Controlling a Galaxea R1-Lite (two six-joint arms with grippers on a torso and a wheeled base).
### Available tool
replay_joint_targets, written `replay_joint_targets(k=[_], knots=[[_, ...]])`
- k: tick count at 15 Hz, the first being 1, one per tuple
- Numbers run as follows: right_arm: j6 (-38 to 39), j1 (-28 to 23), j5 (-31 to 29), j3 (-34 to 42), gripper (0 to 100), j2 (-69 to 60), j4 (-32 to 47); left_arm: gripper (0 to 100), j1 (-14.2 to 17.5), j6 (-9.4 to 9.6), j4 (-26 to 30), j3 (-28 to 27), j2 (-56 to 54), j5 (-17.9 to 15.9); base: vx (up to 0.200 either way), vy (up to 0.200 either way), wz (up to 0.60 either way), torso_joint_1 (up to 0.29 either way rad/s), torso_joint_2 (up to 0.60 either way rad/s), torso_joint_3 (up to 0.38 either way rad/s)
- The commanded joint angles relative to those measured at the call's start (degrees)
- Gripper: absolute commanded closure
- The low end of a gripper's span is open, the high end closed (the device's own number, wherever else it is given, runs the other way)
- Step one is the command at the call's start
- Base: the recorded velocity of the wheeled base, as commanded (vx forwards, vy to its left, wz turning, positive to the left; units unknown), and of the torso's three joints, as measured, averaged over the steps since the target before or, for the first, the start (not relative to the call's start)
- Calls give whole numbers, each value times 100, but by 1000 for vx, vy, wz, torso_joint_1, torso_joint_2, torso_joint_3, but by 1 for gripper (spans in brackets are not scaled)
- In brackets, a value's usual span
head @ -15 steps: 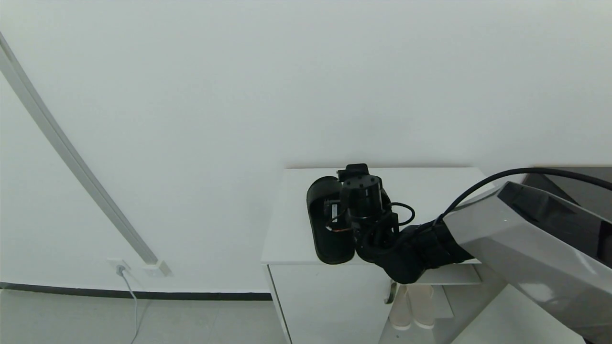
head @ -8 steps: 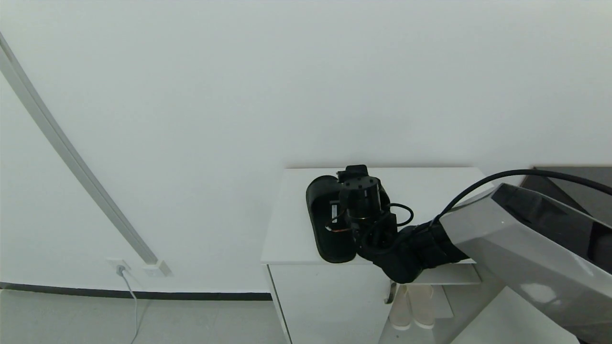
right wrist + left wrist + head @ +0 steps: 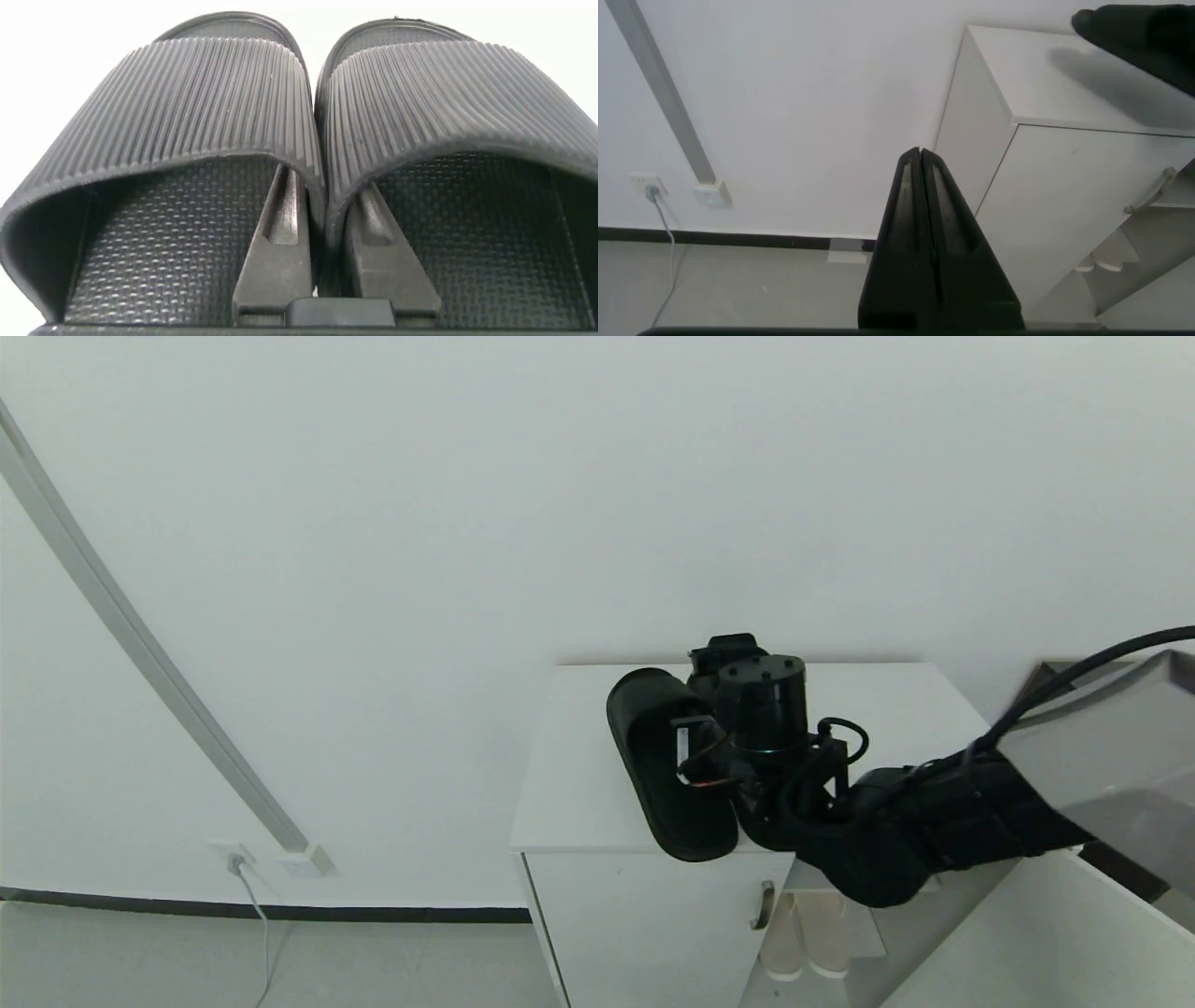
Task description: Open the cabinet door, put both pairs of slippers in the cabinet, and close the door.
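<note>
I have the black slippers (image 3: pixel 187 121) in the right gripper (image 3: pixel 325 201). One of its jaws sits inside each slipper, under the strap, and together they pinch the two inner side walls against each other. The pair hangs over the front edge of the cabinet (image 3: pixel 644 915), heels already past the edge. I cannot tell if the soles touch the top of it. The left gripper (image 3: pixel 921 159) is in front of the cabinet, at about the height of its top, jaws pressed together and holding nothing.

The right-hand door (image 3: pixel 1027 943) stands open, and a pale pair of slippers (image 3: pixel 803 933) is already on a shelf inside.

My worry is the grip. It holds only soft, thin walls, so I judge that a quick turn of the wrist may let one slipper slide out and drop to the floor. On the way down, the heels may catch the front edge of the cabinet or a shelf. The arm passes close to the open door and may push it. Inside, the black pair may knock the pale pair.
</note>
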Motion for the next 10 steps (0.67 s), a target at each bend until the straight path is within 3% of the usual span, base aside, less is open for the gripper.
replay_joint_targets(k=[1,5,10], knots=[[6,44,417,1148,100,-1297,-3,100,-7,-1,-2,1,5,2,0,0,0,0,0,0],[-11,272,1199,2554,100,-2686,50,100,1,-1,-2,1,5,2,0,0,0,0,0,0],[-11,624,1270,2950,100,-3038,67,100,1,-1,-2,1,5,2,0,0,0,0,0,0]])
